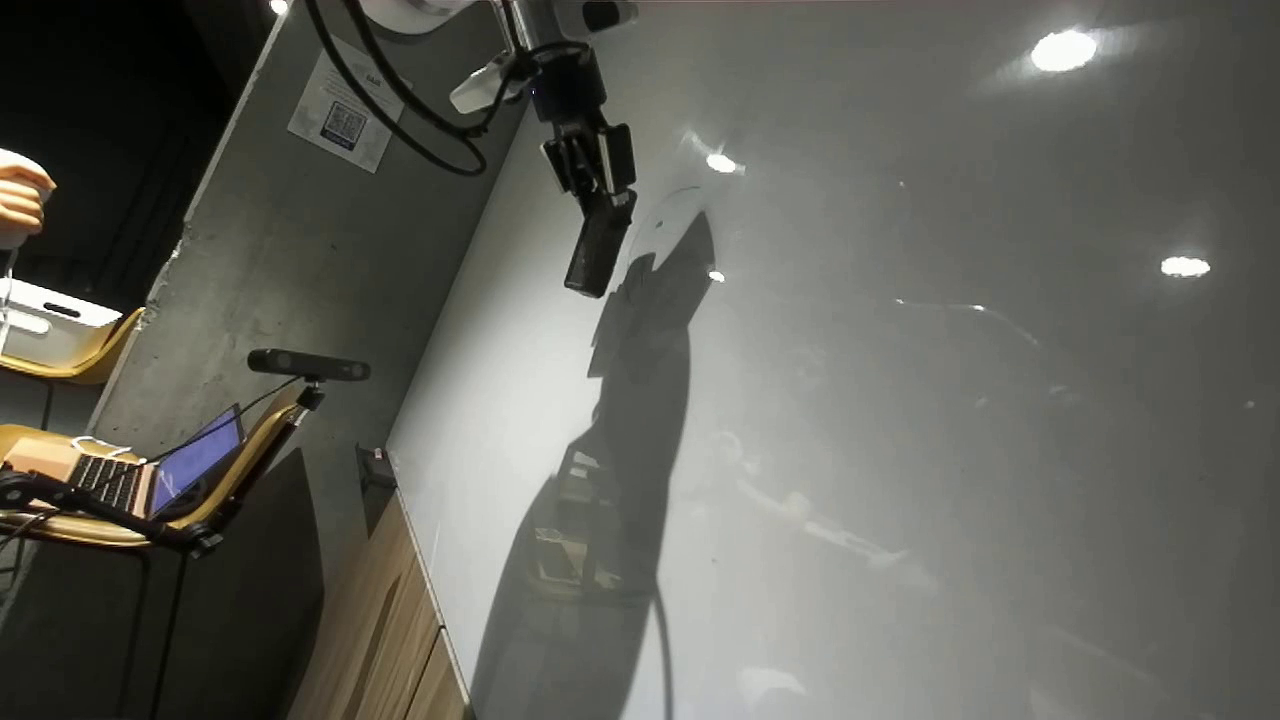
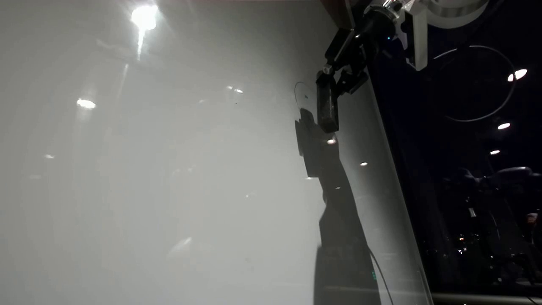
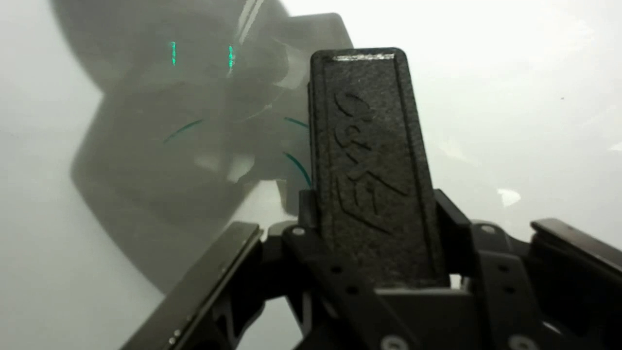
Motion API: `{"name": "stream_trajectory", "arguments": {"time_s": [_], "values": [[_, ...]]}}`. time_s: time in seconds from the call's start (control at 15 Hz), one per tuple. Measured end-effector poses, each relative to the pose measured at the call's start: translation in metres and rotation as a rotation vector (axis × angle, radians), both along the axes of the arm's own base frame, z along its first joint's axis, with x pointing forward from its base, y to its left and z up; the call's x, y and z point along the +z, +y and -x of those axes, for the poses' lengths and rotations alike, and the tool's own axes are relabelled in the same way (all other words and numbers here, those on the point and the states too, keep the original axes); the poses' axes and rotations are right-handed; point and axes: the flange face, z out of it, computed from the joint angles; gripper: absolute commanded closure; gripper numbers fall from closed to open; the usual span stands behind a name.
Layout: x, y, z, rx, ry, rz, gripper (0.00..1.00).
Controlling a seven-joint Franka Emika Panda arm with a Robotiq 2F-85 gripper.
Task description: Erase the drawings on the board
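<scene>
The gripper (image 3: pixel 378 214) is clamped on the black eraser (image 3: pixel 359 257), its fingers (image 3: pixel 454 218) against either long side; the wrist view cuts off its rear parts. The board (image 3: pixel 510 121) spreads behind the eraser, though whether the two touch I cannot tell. Of the drawings (image 3: pixel 182 129), three green strokes show left of the eraser in the wrist view, inside a grey shadow (image 3: pixel 121 194); two run to the eraser's edge, which hides their ends. Two bright green dashes (image 3: pixel 231 57), up and left of the eraser, may be ink or reflected light. In both exterior views the drawings are only a faint curve and dot near the eraser, and the arm (image 2: pixel 457 19) above it is cut off. Lettering (image 3: pixel 373 192) scored on the eraser is hard to read.
</scene>
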Motion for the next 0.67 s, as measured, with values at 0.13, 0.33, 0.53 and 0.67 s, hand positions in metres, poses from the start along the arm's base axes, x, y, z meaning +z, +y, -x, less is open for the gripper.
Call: {"name": "stream_trajectory", "arguments": {"time_s": [0.13, 0.33, 0.53, 0.67], "values": [[0.0017, -0.0017, 0.0019, -0.004, -0.006, 0.009, 0.68], [0.0022, -0.0025, 0.0044, -0.006, -0.009, 0.014, 0.68], [0.0018, -0.0026, 0.0055, -0.007, -0.009, 0.014, 0.68], [0.0012, -0.0026, 0.0055, -0.007, -0.007, 0.015, 0.68]]}}
